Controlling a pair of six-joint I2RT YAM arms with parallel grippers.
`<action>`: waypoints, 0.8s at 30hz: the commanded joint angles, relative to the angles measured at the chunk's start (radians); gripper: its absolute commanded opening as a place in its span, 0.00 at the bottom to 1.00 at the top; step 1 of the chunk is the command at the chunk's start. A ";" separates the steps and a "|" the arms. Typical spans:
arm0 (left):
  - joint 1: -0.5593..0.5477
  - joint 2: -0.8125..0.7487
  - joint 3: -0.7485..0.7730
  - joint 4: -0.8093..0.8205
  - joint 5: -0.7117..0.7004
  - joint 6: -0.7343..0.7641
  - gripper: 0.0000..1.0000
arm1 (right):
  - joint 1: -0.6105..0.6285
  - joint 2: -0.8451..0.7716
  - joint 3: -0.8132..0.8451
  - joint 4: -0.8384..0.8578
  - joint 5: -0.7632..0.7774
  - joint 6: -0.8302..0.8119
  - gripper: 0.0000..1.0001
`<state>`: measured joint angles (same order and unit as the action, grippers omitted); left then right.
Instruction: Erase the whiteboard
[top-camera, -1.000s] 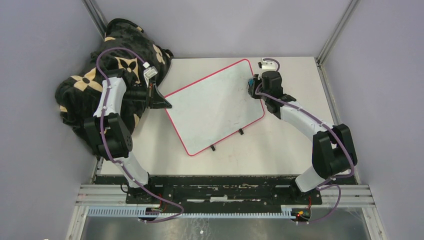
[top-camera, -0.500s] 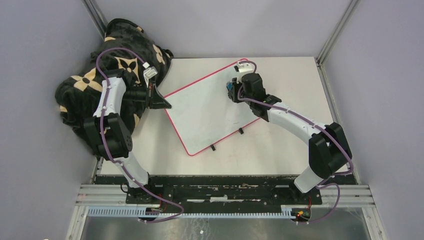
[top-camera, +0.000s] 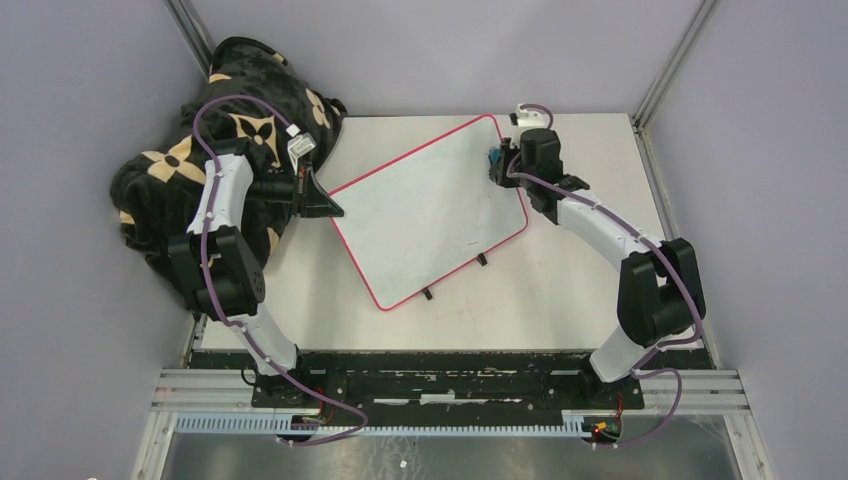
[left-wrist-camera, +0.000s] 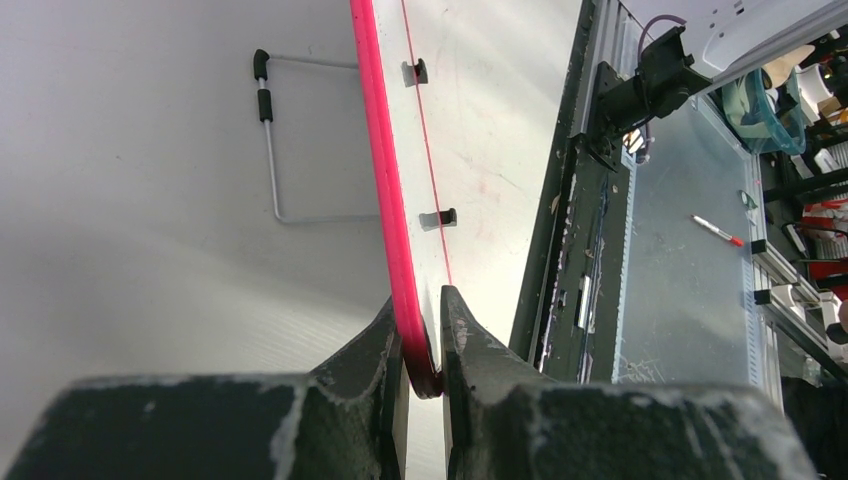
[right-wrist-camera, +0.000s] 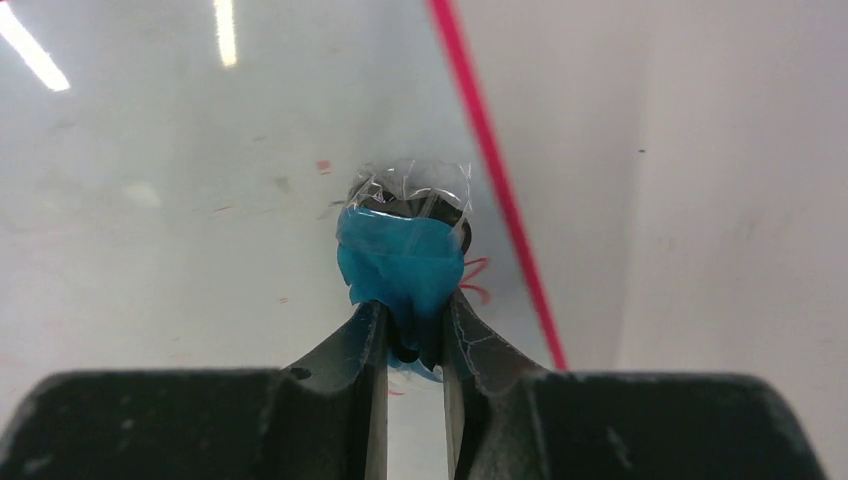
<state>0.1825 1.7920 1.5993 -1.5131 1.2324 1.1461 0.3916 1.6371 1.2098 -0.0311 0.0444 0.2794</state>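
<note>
The left gripper (left-wrist-camera: 425, 338) is closed on the red rim of the whiteboard (top-camera: 425, 215) at its left corner. Use this clamp to steady the board against sliding.

The whiteboard stands tilted and skewed at the centre of the table (top-camera: 540, 300), with its feet toward the arm bases.

Farther back, the right gripper (right-wrist-camera: 412, 335) is closed on a blue eraser pad (right-wrist-camera: 400, 262), which is pressed to the board near its far right edge. Faint red marks (right-wrist-camera: 478, 270) lie just beside the pad. Wipe with even pressure in overlapping strokes, stopping short of the rim.

No container is visible on the table.
</note>
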 joint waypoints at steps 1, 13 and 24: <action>-0.007 -0.045 0.002 0.051 -0.056 0.103 0.03 | -0.078 0.047 0.024 0.021 0.052 -0.026 0.01; -0.007 -0.041 -0.006 0.050 -0.050 0.110 0.03 | -0.005 -0.015 -0.008 0.034 -0.008 -0.025 0.01; -0.009 -0.052 -0.010 0.051 -0.054 0.109 0.03 | 0.034 0.046 0.120 -0.027 0.019 -0.069 0.01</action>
<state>0.1837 1.7920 1.5955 -1.5196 1.2312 1.1465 0.4320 1.6382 1.2274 -0.0563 0.0525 0.2413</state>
